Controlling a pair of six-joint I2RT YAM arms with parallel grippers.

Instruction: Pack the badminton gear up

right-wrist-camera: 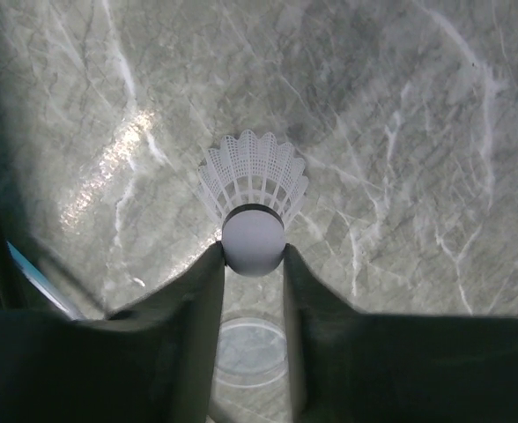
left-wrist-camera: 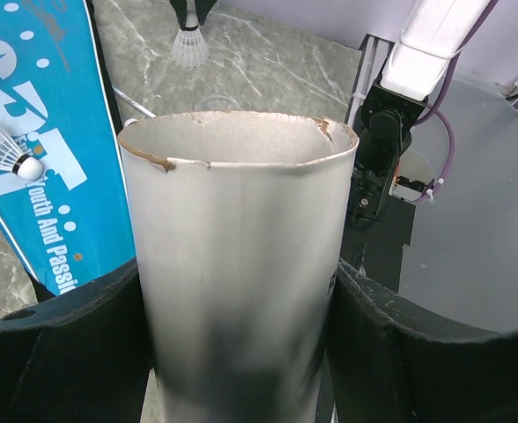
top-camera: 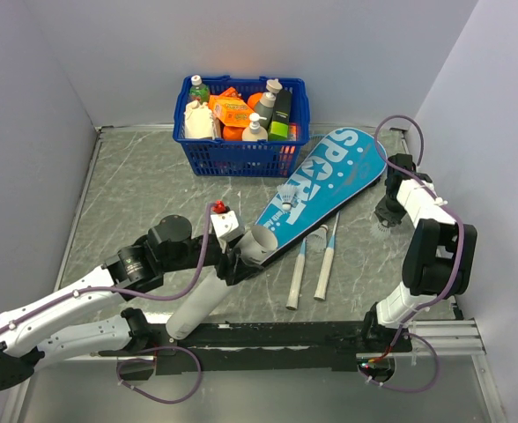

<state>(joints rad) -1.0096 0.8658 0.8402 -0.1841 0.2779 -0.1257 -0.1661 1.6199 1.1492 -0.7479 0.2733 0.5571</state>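
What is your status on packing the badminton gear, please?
Left gripper clamped on the tube. Right gripper pinching a shuttlecock by its cork. Second shuttlecock on the case; case and rackets lie between the arms.

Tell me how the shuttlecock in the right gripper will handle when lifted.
The shuttlecock is probably very light: thin lacy skirt, small round head. The skirt looks fragile, so pinching the head, as the right gripper does, seems safer. The rounded head may slip.
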